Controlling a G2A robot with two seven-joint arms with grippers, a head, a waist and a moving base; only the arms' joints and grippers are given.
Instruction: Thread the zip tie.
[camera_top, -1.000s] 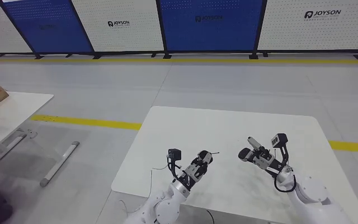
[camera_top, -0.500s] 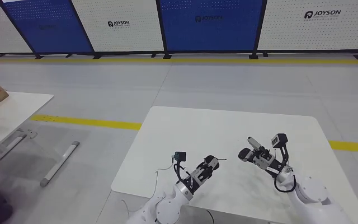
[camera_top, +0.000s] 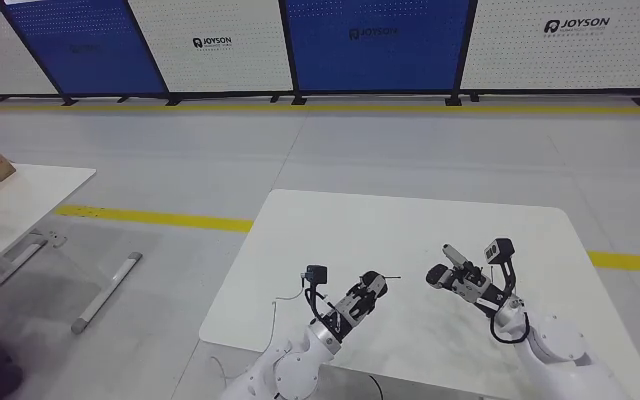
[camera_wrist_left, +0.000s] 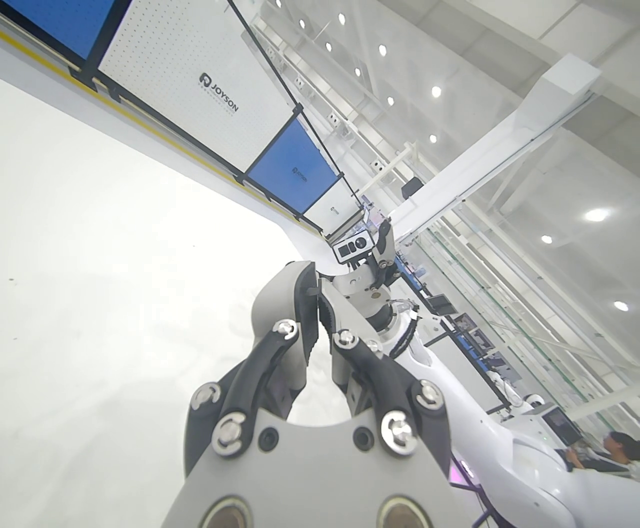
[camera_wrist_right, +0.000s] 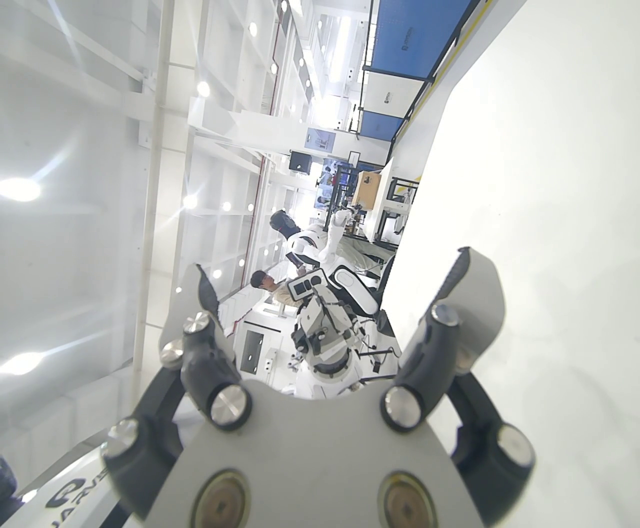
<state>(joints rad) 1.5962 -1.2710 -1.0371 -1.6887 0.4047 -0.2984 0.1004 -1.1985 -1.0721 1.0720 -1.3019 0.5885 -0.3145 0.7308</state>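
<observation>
- While the left end effector (camera_wrist_left: 316, 295) pinches shut on the zip tie (camera_top: 392, 278), the right end effector (camera_wrist_right: 334, 270) gapes wide, empty.
- Zip tie probably light, springy, slick; grab near the free tip.

White table (camera_top: 400, 230), black zip tie (camera_top: 393, 278)

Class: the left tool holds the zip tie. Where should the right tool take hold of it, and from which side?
Likely the free end of the zip tie, a thin strip jutting past the shut left tool toward the open right tool. Approach from the right arm's side, jaws straddling the strip: that end is bare and points that way.
</observation>
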